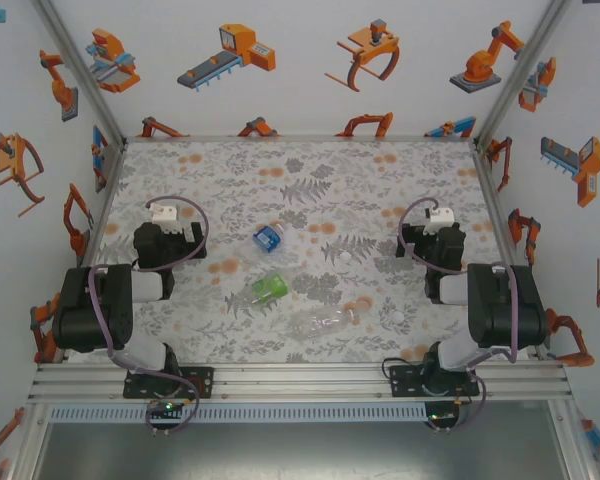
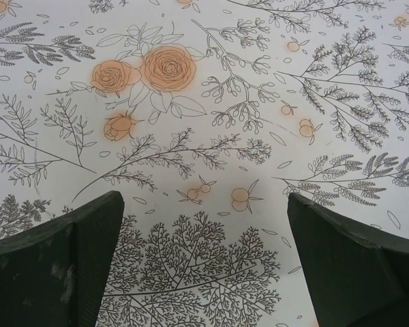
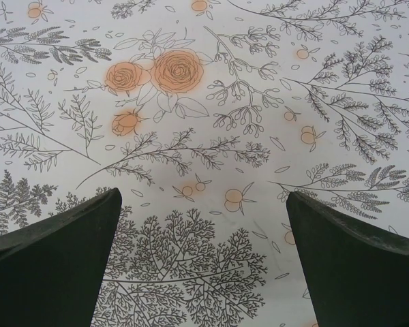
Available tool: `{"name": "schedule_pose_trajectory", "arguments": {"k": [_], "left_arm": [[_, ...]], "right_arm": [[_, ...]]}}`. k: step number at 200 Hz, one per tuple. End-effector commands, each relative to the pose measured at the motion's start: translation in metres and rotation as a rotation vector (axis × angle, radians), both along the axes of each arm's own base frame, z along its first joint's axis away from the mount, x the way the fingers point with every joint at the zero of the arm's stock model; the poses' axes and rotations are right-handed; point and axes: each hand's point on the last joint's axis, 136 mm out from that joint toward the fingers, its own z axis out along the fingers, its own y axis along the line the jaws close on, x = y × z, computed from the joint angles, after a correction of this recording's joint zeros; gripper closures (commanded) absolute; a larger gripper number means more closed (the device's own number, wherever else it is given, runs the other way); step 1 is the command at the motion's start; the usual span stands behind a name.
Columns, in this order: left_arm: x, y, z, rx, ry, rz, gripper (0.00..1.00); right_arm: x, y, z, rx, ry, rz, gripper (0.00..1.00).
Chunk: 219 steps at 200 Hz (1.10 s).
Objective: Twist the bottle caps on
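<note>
Three bottles lie on their sides mid-table in the top view: the blue-labelled bottle (image 1: pixel 269 237) farthest back, the green-tinted bottle (image 1: pixel 271 288) in front of it, and the longer colourless bottle (image 1: pixel 325 322) nearest. One white cap (image 1: pixel 347 257) lies right of the blue bottle. Another cap (image 1: pixel 397 317) rests right of the colourless one. My left gripper (image 1: pixel 166 215) hangs over the mat well to the left of the bottles, and my right gripper (image 1: pixel 438 218) well to their right. Both wrist views show the left gripper (image 2: pixel 204 259) and the right gripper (image 3: pixel 201 259) open over bare floral mat.
The floral mat (image 1: pixel 220 180) covers the table, bounded by printed walls on three sides and an aluminium rail (image 1: pixel 300 380) along the near edge. Both arms are folded close to their bases, leaving open mat at the back and between them.
</note>
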Motion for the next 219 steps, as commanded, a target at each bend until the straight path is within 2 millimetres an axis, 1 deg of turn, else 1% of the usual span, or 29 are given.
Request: {"name": "schedule_pose_trajectory", "arguments": {"k": [1, 129, 155, 176, 190, 202, 219], "left_arm": [[0.005, -0.001, 0.011, -0.014, -0.038, -0.01, 0.03], [0.005, -0.001, 0.012, -0.017, -0.039, -0.01, 0.03], [0.005, -0.001, 0.012, -0.016, -0.039, -0.011, 0.03], [0.005, 0.0, 0.012, -0.019, -0.04, -0.008, 0.03], [0.007, 0.006, 0.011, -0.017, -0.033, 0.029, 0.03], [0.01, 0.017, 0.01, -0.011, -0.02, 0.1, 0.03], [0.01, 0.018, 0.01, -0.006, -0.015, 0.109, 0.03]], "right_arm": [[0.004, 0.0, 0.012, -0.011, -0.047, 0.016, 0.01], [0.004, 0.0, 0.012, -0.01, -0.049, 0.015, 0.01], [0.006, -0.007, 0.011, -0.008, -0.036, -0.031, 0.01], [0.007, -0.008, 0.011, -0.007, -0.032, -0.033, 0.01], [0.007, -0.008, 0.011, -0.007, -0.031, -0.032, 0.01], [0.007, -0.008, 0.011, -0.006, -0.032, -0.033, 0.01], [0.008, -0.011, 0.01, -0.006, -0.021, -0.054, 0.01]]}}
